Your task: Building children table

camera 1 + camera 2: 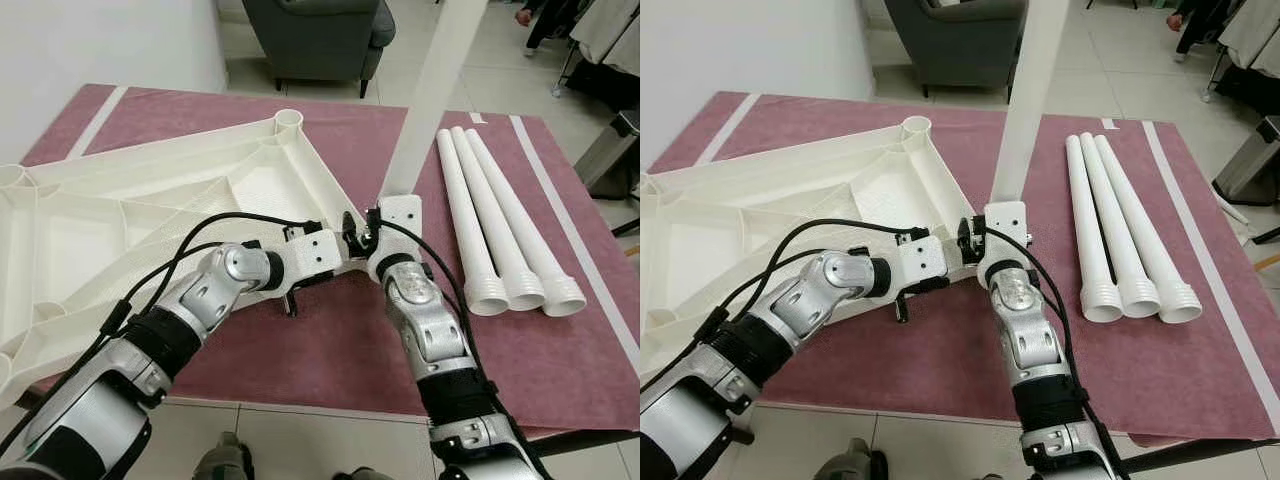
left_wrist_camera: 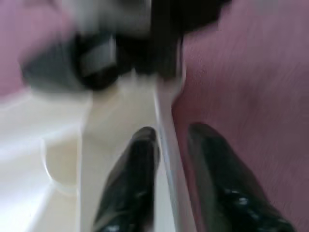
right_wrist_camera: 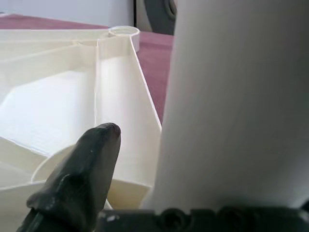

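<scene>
1. The tabletop (image 1: 150, 200) lay upside down on the maroon desk (image 1: 330, 350), ribs up, one corner socket (image 1: 288, 118) at the far end.
2. The right pincer (image 1: 385, 215) was pinching a white leg (image 1: 430, 90) near its lower end, holding it nearly upright and leaning away, foot at the tabletop's near corner. In the right wrist view one finger (image 3: 91, 164) lay beside the leg, with a round socket rim just behind it.
3. The left pincer (image 2: 169, 159) straddled the tabletop's edge wall at that corner, fingers (image 2: 130, 179) open either side of it; apparently to steady the panel.
4. Three more legs (image 1: 500, 220) lay side by side on the desk to the right, well apart from the work.
5. Judgement: the step was seating the first leg. To do it well, bring the leg square over the socket before pushing; a tilted entry would likely jam or skid the panel.
6. The left grip should be firm on the wall while the right presses down.
</scene>
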